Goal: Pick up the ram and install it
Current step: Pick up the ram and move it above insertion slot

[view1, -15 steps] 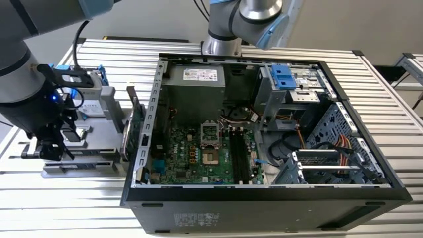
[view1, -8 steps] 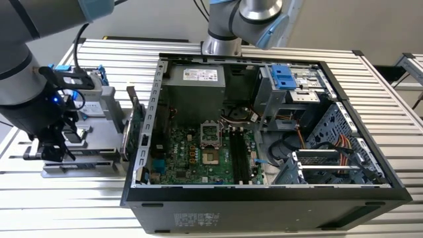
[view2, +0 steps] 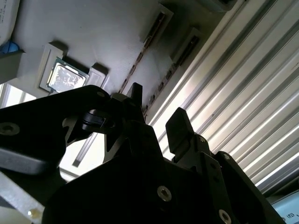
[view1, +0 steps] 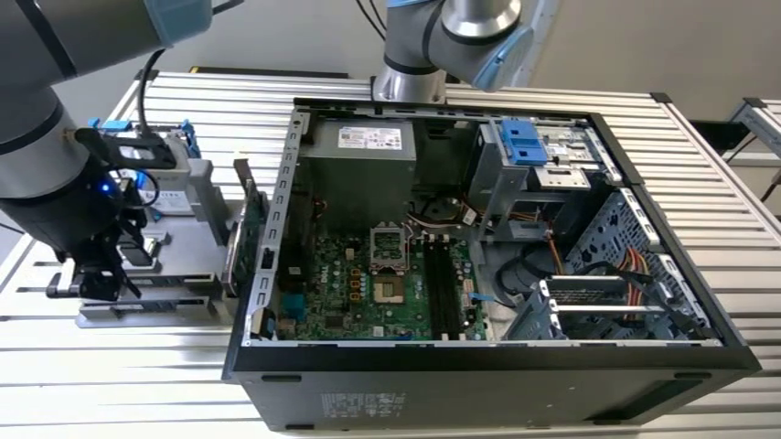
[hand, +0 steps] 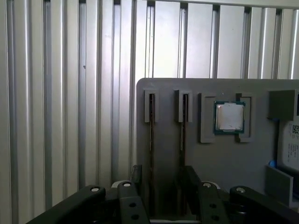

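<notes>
1. We see the black two-fingered gripper with its fingers spread, pinching nothing.
2. The thin, long ram stick stands on edge in a slot of the flat grey holder tray.
3. Its long axis runs along the tray, with the near end between the fingers.

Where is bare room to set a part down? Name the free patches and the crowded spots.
Free: the slatted table on the camera's side of the grey parts holder, and the strip at the exterior view's right of the computer case. Crowded: inside the case, and the holder under the hand.
</notes>
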Controlling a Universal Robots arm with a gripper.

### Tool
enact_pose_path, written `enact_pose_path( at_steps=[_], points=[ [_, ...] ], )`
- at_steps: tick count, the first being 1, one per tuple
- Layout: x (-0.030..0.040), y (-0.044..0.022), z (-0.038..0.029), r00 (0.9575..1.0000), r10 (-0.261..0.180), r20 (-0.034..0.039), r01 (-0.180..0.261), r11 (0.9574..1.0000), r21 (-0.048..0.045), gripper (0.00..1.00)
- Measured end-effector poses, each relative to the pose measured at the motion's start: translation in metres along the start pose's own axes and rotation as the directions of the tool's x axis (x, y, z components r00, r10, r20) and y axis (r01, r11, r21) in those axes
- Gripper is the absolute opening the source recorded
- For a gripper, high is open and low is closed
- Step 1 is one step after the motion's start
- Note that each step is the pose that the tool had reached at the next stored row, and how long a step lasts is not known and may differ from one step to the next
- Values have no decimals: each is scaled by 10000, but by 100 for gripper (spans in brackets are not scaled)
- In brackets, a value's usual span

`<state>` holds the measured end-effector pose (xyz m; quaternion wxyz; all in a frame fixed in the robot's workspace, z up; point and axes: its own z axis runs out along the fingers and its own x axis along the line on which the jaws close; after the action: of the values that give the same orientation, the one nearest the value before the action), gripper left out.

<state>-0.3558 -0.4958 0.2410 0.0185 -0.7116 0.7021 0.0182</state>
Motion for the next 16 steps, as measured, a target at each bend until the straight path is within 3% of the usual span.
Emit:
enact_pose_path(
  at_steps=[16],
  points=[
    [22, -9, 73, 10000, 61, 1, -61, 10000, 5, 100]
  ],
)
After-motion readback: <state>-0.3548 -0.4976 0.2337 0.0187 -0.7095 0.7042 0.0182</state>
